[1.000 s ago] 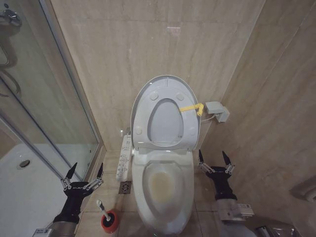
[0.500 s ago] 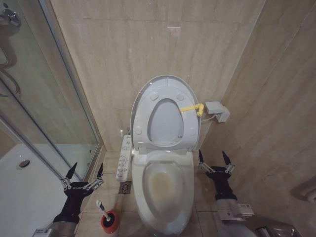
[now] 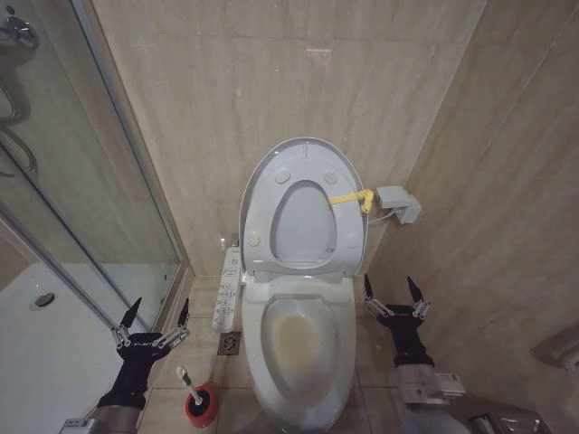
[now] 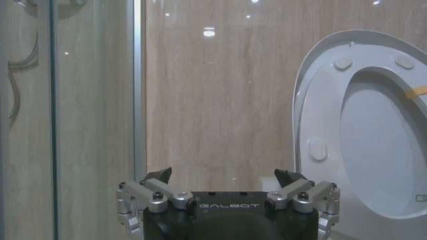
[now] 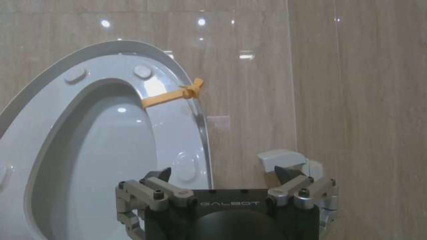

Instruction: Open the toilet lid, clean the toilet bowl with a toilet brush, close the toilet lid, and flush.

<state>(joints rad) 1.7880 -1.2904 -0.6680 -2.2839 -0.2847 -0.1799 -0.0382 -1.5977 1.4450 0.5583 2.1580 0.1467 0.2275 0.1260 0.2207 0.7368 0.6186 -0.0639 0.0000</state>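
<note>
Beige marbled wall tiles (image 3: 271,90) close in a narrow bathroom, with the glass shower screen (image 3: 99,181) and the white curved shower tray (image 3: 54,353) at the far left. Beside the screen, low down, the left gripper (image 3: 152,318) hovers with its dark pointed fingers spread apart and nothing between them. Just to its right on the floor stands the thin white stick-handled toilet brush (image 3: 187,384), its lower end sunk in the small red round holder (image 3: 202,405); the handle's long axis leans up and away from the toilet, its free tip towards the left gripper. It looks light and stiff, though thin and smooth enough to twist in a loose pinch, so the bare upper handle seems the place to grasp it. Further right, a long white button panel (image 3: 228,287) runs along the toilet's flank. At centre, the large smooth white oval plastic toilet lid (image 3: 303,155) stands raised against the wall with the seat ring, bumpers facing outward and a yellow strap (image 3: 348,198) at its right edge; rigid and slick, it would handle best by that strap or the rim. Below it the white elongated ceramic toilet bowl (image 3: 298,339), faintly yellowed inside, runs lengthwise from the wall towards the robot. Right of the bowl, the right gripper (image 3: 395,296) waits with fingers parted, empty.
</note>
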